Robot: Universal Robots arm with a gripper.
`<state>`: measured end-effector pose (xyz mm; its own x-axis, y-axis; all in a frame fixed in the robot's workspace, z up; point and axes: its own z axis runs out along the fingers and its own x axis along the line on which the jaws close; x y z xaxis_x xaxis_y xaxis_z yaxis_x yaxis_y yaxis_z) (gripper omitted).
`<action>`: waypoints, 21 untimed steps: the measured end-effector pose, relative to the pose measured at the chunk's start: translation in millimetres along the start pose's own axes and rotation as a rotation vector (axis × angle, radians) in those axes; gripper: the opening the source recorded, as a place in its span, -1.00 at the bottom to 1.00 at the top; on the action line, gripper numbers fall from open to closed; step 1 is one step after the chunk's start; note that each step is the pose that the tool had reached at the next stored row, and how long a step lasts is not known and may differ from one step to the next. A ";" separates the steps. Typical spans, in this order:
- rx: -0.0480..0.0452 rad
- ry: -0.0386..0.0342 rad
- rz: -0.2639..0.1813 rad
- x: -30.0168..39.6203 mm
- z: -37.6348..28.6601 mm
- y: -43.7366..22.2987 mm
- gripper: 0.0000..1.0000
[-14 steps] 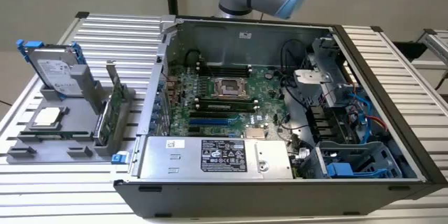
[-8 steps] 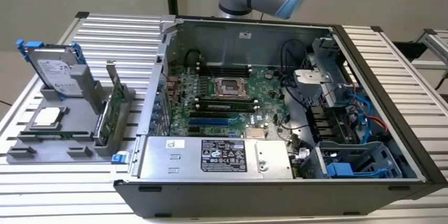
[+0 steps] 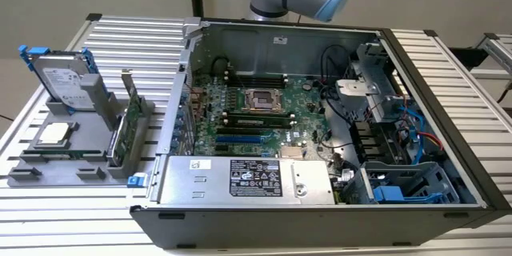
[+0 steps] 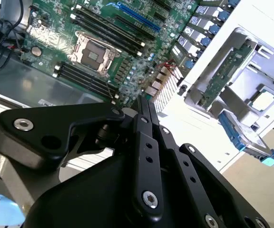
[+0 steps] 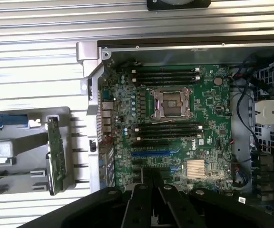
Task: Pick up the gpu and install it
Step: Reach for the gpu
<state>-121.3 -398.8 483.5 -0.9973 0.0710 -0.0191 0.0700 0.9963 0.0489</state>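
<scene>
Soft, even light fills the exterior view, with mild shade inside the case [image 3: 264, 46]. In both wrist views the table [image 5: 32, 28] beyond the gripper [image 5: 153, 175] glares near white, while the gripper stays dark, with faint edge highlights.

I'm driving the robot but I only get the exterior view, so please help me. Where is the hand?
Observer: In both wrist views the hand hangs above the motherboard in the open case.
Operator: Did it grab the gpu?
Observer: No. The hand is shut with nothing in it.
Operator: Is the gpu close to it?
Observer: Not touching. In the first wrist view the gpu stands on edge in the gray holder outside the case, off to one side of the hand.
</scene>
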 end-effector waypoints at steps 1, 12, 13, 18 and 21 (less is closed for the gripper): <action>-0.0001 0.0002 0.000 0.5 0.0 0.0 -1.00; 0.0001 0.0001 0.000 14.8 -0.4 -1.0 -1.00; 0.0001 0.0001 0.000 16.1 -0.4 -1.1 -1.00; 0.0001 0.0001 0.000 22.7 -0.4 -1.6 -1.00; 0.0001 0.0000 0.000 27.4 -0.2 -1.9 -1.00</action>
<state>-148.8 -398.8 483.1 -0.9973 0.0712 -0.0190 0.0702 0.9963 0.0488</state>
